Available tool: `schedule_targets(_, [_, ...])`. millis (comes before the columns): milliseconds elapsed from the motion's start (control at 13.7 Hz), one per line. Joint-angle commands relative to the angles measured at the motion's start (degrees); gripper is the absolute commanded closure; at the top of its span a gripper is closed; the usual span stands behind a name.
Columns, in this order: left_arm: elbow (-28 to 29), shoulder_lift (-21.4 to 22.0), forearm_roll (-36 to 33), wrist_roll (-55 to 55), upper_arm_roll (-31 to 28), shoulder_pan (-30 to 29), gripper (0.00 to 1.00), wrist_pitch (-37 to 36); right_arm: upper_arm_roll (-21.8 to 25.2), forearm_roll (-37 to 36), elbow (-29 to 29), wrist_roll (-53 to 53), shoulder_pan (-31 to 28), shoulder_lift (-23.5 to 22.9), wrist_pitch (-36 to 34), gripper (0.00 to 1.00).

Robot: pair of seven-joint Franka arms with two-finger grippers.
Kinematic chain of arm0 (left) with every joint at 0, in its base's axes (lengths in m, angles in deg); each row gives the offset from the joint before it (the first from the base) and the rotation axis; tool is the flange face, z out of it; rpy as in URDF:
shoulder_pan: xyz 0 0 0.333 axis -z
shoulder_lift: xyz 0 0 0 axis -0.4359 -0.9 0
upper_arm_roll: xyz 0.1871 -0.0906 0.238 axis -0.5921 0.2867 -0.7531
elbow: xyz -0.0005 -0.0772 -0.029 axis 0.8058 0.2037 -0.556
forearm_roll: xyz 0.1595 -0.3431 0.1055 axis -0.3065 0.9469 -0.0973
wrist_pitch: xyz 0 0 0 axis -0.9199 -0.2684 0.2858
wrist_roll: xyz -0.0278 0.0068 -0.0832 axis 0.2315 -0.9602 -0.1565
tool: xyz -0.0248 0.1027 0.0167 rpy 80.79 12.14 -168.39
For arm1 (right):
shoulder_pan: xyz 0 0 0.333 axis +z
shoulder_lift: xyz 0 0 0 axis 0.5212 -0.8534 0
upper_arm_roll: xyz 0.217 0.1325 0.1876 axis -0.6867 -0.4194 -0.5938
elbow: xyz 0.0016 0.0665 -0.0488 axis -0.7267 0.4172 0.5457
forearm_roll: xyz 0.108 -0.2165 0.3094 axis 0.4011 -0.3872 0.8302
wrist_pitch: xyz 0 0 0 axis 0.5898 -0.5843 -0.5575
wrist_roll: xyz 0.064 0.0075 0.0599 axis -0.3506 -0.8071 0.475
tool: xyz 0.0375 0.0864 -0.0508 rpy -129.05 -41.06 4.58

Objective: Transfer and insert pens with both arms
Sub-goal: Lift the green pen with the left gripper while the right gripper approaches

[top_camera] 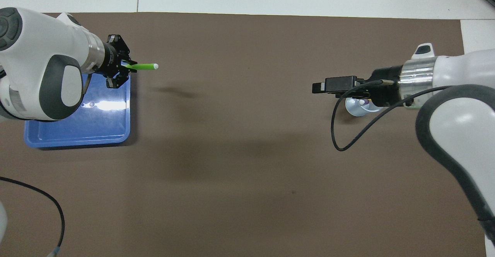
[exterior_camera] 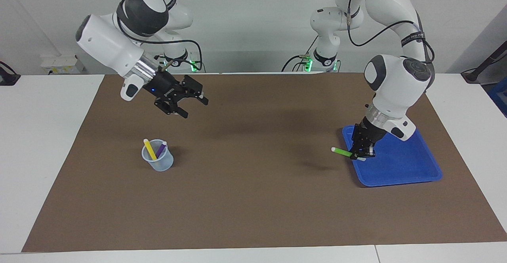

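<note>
The left gripper (exterior_camera: 363,152) is clamped on the green pen (exterior_camera: 343,151) near one end, over the corner of the blue tray (exterior_camera: 400,168) that lies toward the middle of the table, and most of the pen sticks out sideways past the tray's edge with its pale cap (top_camera: 155,66) leading. Held so near one end, I'd guess the slim, smooth plastic barrel could pivot or slide between the fingers during the carry, and a tilted pen would be awkward for the other arm to take cleanly. The right gripper (exterior_camera: 185,100) hangs with its jaws apart above the brown mat (exterior_camera: 253,199), over a spot nearer the table's middle than the cup (exterior_camera: 158,160). That cup is small, translucent and light-looking, toward the right arm's end of the table, with the yellow pen (exterior_camera: 149,149) and purple pen (exterior_camera: 160,150) leaning inside it; a third pen pushed in off-centre might knock them or tip the cup. The tray is glossy hard plastic with a low rim, catching glare, while the mat looks matte and flat.
</note>
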Motion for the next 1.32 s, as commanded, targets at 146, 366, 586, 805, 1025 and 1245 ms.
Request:
schedule_targets(146, [1.1,0.7,0.5,13.9,-0.8,6.5,1.00,5.1,0.1,7.7,1.6,1.3,3.5,-2.7,6.4,0.00])
schedule_targets(366, [0.9,0.3,0.0,20.9,-0.9,11.5,1.00,8.9,0.1,9.4,1.1,1.3,6.6,-4.4,11.3,0.00])
schedule_targets(586, [0.6,0.1,-0.3,24.2,-1.1,16.8,1.00,11.0,0.1,9.4,0.6,1.4,8.9,-5.9,14.5,0.00])
schedule_targets(805, [0.6,0.0,-3.3,27.8,-0.8,20.9,1.00,13.4,0.1,8.4,-0.5,4.3,8.7,-6.5,13.0,0.00])
schedule_targets(1025, [0.7,-0.2,-3.5,29.4,-0.9,24.3,1.00,16.9,0.1,3.4,-2.9,5.2,7.6,-6.5,7.2,0.00])
schedule_targets(1245, [0.7,-0.1,-4.7,29.6,-0.9,26.1,1.00,17.0,0.1,1.2,-4.0,5.2,6.8,-7.0,5.5,0.00])
